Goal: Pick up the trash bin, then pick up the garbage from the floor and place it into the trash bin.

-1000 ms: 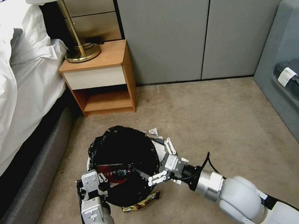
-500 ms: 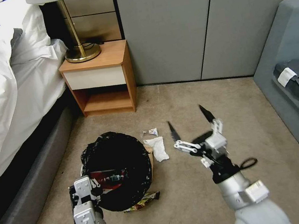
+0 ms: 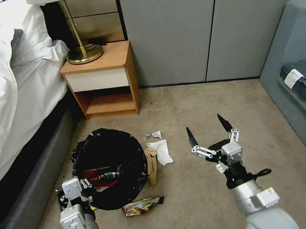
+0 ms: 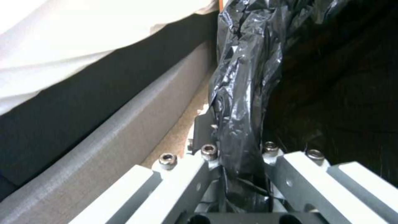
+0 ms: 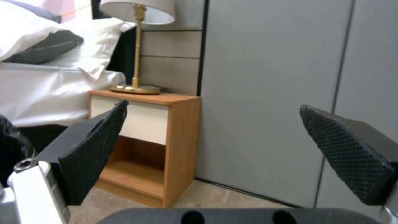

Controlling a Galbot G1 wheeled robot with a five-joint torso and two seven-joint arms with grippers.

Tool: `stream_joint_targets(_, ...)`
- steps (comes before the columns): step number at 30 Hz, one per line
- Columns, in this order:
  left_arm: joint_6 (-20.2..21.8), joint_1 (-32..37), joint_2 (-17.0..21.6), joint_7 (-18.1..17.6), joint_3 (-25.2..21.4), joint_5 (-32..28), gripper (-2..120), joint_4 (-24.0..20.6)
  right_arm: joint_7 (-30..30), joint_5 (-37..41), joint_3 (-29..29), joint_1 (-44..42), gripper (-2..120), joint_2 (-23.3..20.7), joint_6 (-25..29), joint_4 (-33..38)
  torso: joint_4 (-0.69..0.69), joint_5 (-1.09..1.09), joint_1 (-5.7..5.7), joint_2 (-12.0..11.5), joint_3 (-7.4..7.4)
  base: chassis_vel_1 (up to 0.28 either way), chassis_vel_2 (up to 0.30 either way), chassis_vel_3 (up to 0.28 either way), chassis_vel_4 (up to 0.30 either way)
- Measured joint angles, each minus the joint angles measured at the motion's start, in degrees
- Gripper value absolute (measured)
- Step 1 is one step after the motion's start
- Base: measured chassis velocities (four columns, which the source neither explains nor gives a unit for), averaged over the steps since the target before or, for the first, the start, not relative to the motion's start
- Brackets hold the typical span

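- The trash bin (image 3: 109, 168), lined with a crinkly black bag (image 4: 244, 93), sits at the left of the floor (image 3: 206, 105), close beside the grey bed frame (image 3: 28, 190).
- The left gripper (image 3: 73, 191) is at the bin's near-left rim; in the left wrist view its jaws are clenched on a fold of the black bag where it drapes over the rim.
- Inside the bin lies a red-and-white wrapper (image 3: 99, 175).
- The right gripper (image 3: 209, 132) hangs above bare carpet to the right of the bin, well apart from it, with its 2 black fingers (image 5: 93, 149) spread wide and nothing between them.
- A brown paper bag (image 3: 152, 164) lies on the carpet just beside the bin's right edge.
- A crumpled white tissue (image 3: 161, 151) lies touching the far end of the paper bag.
- A small wrapper (image 3: 154, 134) lies a little beyond the tissue, toward the wall.
- A dark yellow-printed snack wrapper (image 3: 142, 205) lies on the carpet just in front of the bin.
- A wooden nightstand (image 3: 102, 82) with a brass lamp (image 3: 80, 44) stands against the wall beyond the bin.
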Motion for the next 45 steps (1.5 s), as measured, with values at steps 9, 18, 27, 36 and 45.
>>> stream_joint_targets(9, 0.8, -1.3, -0.2, 0.0, -0.5, -0.5, 1, -0.2, -14.1, 0.3, -5.7, 10.3, 100, -9.8, -4.4, -10.6, 0.01, 0.0, 0.0, 0.0, 0.0, 0.0, 0.0, 0.0, 0.0)
stream_joint_targets(18, 1.3, -4.7, -1.5, 0.0, -0.3, -0.9, 1, 1.5, -22.0, 0.9, -32.0, 33.4, 100, -16.7, -8.3, -29.7, 0.03, 0.0, 0.0, 0.0, 0.01, 0.0, 0.0, 0.0, 0.0)
stream_joint_targets(27, 2.4, -6.9, -1.7, 0.2, -1.2, -1.5, 1, 1.8, -23.7, 6.3, -54.2, 48.4, 100, -12.9, -7.3, -46.0, 0.0, -0.02, 0.01, 0.0, 0.01, 0.0, 0.0, 0.0, 0.0)
stream_joint_targets(36, 1.3, -6.8, -3.4, 0.4, 0.0, 0.2, 1, 3.7, -23.7, 7.3, -62.1, 52.6, 100, -4.2, -4.6, -57.1, 0.01, -0.01, 0.01, 0.0, 0.0, 0.0, 0.0, 0.0, 0.0)
stream_joint_targets(45, 1.3, -6.5, -3.4, 0.5, 0.7, 0.9, 1, 3.8, -24.8, 5.4, -58.4, 50.1, 100, -0.2, -1.2, -64.1, 0.0, -0.01, 0.01, 0.0, 0.0, 0.0, 0.0, 0.0, 0.0)
